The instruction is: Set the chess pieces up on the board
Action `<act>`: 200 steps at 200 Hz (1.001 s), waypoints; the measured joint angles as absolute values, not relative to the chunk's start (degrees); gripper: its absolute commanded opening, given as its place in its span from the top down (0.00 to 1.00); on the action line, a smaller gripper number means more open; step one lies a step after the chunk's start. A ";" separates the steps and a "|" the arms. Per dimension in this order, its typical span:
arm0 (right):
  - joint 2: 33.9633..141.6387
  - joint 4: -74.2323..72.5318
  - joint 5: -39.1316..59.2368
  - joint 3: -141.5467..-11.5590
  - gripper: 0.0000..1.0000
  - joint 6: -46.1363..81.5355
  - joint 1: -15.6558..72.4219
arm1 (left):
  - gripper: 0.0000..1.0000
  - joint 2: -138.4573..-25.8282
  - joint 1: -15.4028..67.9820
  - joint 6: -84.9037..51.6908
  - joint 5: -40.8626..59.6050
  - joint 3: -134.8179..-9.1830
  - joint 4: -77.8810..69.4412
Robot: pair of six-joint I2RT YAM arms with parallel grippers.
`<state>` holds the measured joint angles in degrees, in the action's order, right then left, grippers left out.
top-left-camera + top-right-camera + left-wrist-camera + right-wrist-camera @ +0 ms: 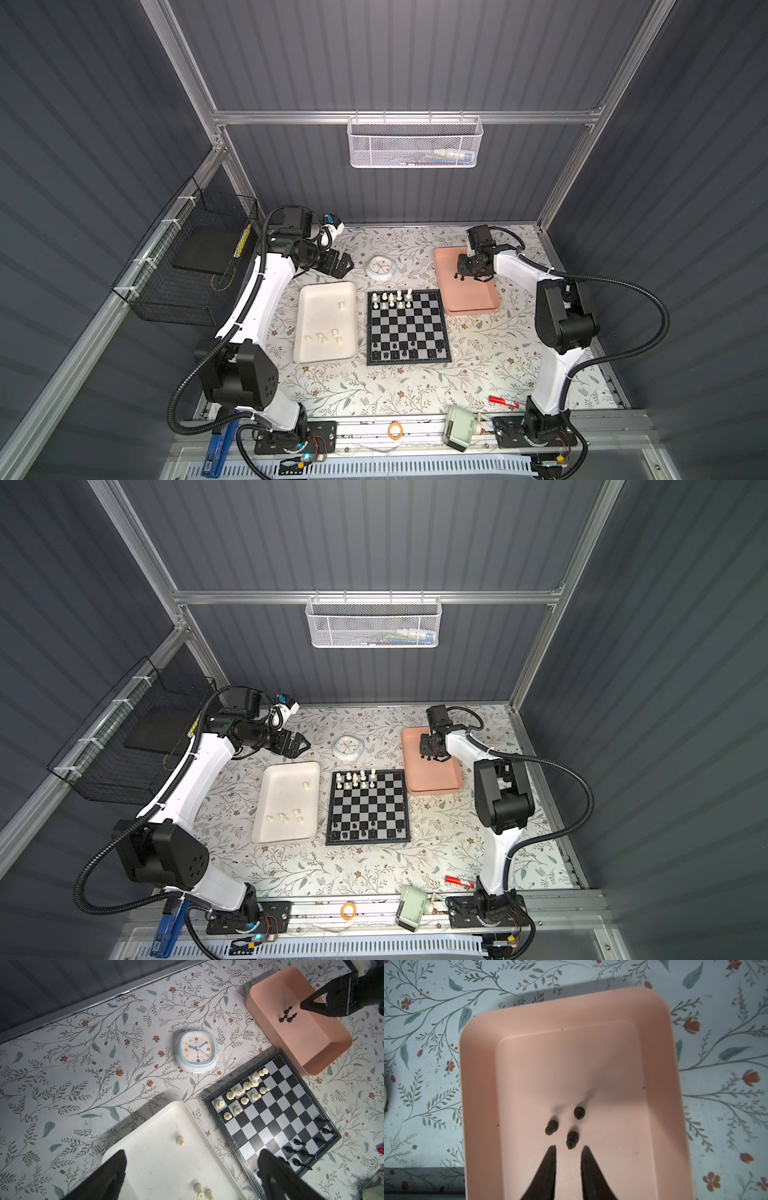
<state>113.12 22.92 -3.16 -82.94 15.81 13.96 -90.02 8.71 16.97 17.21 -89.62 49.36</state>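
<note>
My right gripper (568, 1152) hangs over the pink tray (479, 1084), jaws narrowly parted, empty. Nearest black pawn (572, 1139) stands just ahead: straddle it squarely, descend, close gently. Left gripper (191, 1176) wide open, empty.

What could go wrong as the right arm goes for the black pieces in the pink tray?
The three tiny black plastic chess pieces stand bunched together in the pink rectangular tray; the right gripper, jaws narrowly parted, could topple a neighbour or pinch two. A tiny piece may also slip on the way to the black-and-grey checked chessboard, where standing black pieces leave little clearance.
</note>
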 measured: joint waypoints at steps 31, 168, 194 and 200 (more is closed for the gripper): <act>113.12 22.61 -3.16 -82.94 0.75 15.81 13.96 | 0.00 -90.02 8.71 16.97 17.21 -89.62 49.34; 116.86 22.31 -3.16 -82.94 0.76 15.84 13.96 | 0.00 -90.02 8.71 16.97 17.21 -89.62 49.34; 116.86 22.28 -3.16 -82.94 0.77 15.84 13.96 | 0.01 -90.02 8.71 16.97 17.21 -89.62 49.34; 116.88 22.31 -3.18 -82.94 0.78 15.84 13.96 | 0.01 -90.02 8.71 16.97 17.21 -89.62 49.34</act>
